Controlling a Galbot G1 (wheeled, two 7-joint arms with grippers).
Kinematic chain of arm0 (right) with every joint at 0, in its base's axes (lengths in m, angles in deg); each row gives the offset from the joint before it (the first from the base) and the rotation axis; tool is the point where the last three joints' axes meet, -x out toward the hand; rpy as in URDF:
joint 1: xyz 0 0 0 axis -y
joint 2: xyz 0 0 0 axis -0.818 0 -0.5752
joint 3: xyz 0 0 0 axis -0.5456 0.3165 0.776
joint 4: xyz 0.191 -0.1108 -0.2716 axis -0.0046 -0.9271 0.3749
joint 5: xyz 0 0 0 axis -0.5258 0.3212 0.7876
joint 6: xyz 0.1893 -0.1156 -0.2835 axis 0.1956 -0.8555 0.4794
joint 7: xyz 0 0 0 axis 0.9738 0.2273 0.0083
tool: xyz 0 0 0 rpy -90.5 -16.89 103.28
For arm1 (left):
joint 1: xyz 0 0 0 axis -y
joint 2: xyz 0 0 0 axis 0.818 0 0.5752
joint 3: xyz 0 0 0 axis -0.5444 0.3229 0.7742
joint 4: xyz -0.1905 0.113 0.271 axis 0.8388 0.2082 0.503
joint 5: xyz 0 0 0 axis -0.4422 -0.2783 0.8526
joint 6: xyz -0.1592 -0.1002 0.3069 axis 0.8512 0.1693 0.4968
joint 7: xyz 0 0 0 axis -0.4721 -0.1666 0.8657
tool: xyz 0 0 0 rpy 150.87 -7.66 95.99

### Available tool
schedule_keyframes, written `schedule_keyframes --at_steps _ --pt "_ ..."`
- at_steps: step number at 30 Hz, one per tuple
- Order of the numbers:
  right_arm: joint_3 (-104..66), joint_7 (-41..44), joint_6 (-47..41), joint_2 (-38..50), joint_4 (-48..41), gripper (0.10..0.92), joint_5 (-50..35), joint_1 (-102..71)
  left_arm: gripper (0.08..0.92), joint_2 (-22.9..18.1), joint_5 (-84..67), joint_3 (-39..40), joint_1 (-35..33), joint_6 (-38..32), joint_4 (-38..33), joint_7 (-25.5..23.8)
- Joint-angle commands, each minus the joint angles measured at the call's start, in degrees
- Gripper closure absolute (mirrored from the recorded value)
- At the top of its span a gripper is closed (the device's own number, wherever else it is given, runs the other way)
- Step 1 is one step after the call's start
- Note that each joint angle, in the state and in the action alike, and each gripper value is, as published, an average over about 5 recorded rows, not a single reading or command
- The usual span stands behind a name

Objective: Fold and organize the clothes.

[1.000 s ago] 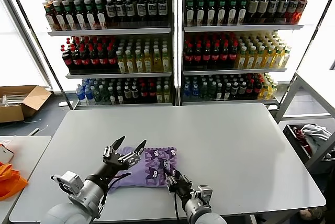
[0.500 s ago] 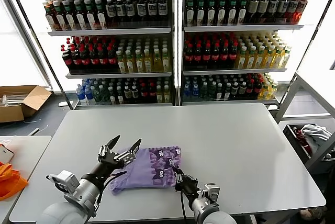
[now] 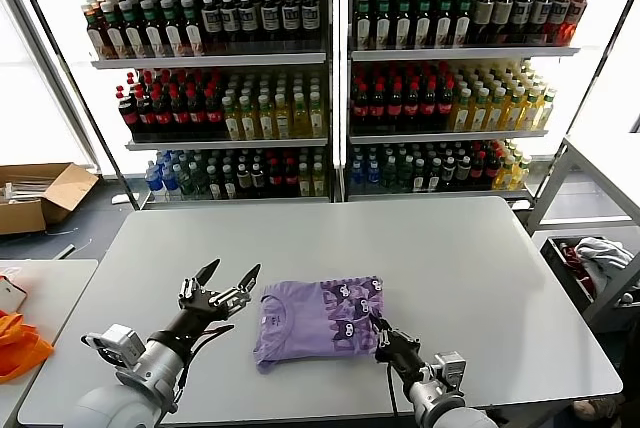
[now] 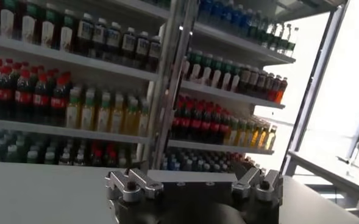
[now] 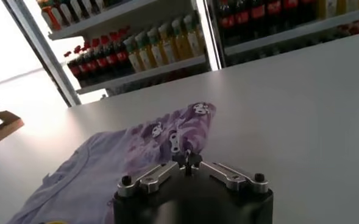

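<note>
- Lavender T-shirt lies folded on the white table, near its front edge, printed side up.
- My right gripper is pinched shut on the shirt's near right corner.
- My left gripper hovers spread wide, just left of the shirt, clear of it.

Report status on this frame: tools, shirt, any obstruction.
Right tool shut on near right edge of lavender T-shirt. Left tool open, raised left of shirt, holding nothing. Shirt folded, flat on table. Nothing in the way.
</note>
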Motion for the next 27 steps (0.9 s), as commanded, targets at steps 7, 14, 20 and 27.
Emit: schedule_keyframes --at_steps 7,14,20,27 --pt "-6.4 0.7 2.1 4.2 1.9 0.901 2.1 -3.8 0.177 0.2 -0.7 -0.5 0.2 0.0 0.5 0.1" --pt "-10.1 1.2 6.0 4.1 4.3 0.843 5.3 -6.3 0.177 -0.2 -0.8 0.1 -0.5 0.4 -0.4 0.6" --pt "-10.9 0.7 7.2 4.1 7.4 0.671 5.6 -4.7 0.177 -1.1 -0.8 -1.0 -2.7 -0.1 -0.9 0.1" --pt "4.5 -2.1 3.5 -1.7 2.2 0.472 12.2 7.7 0.177 -1.6 -0.3 -0.6 -1.8 0.0 -0.6 0.3"
